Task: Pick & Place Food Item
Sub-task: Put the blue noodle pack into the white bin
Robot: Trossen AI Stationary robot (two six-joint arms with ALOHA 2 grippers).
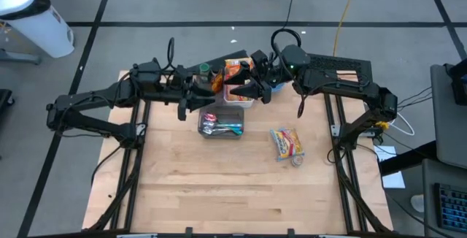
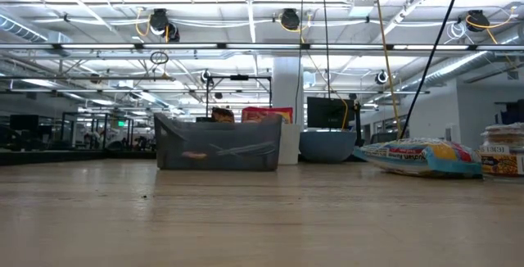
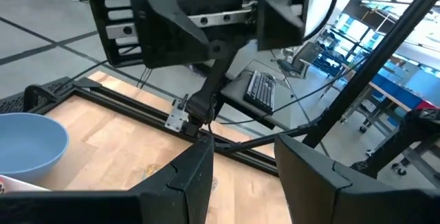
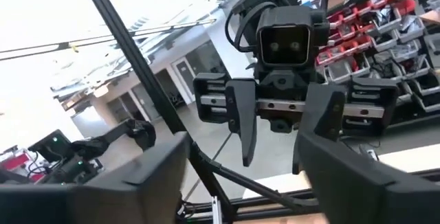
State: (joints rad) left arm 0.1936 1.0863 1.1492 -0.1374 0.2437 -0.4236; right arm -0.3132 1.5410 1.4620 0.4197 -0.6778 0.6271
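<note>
A yellow-and-pink snack bag point(image 1: 287, 143) point(image 2: 422, 156) lies flat on the table, right of centre. An orange-red food packet point(image 1: 237, 68) stands in a white bin point(image 1: 241, 99) at the far middle. My left gripper point(image 1: 208, 98) point(image 3: 244, 176) and my right gripper point(image 1: 239, 90) point(image 4: 244, 183) hang high over that bin. They face each other, tips close together. Both are open, with nothing between the fingers. The right wrist view shows the left gripper point(image 4: 275, 152) head-on, its fingers apart.
A grey see-through bin point(image 1: 221, 123) point(image 2: 217, 144) with cutlery stands at the table's middle. A blue bowl point(image 3: 27, 148) point(image 2: 327, 144) sits near the far edge. A small can point(image 1: 298, 161) lies beside the snack bag. The near half of the wooden table point(image 1: 219, 194) is bare.
</note>
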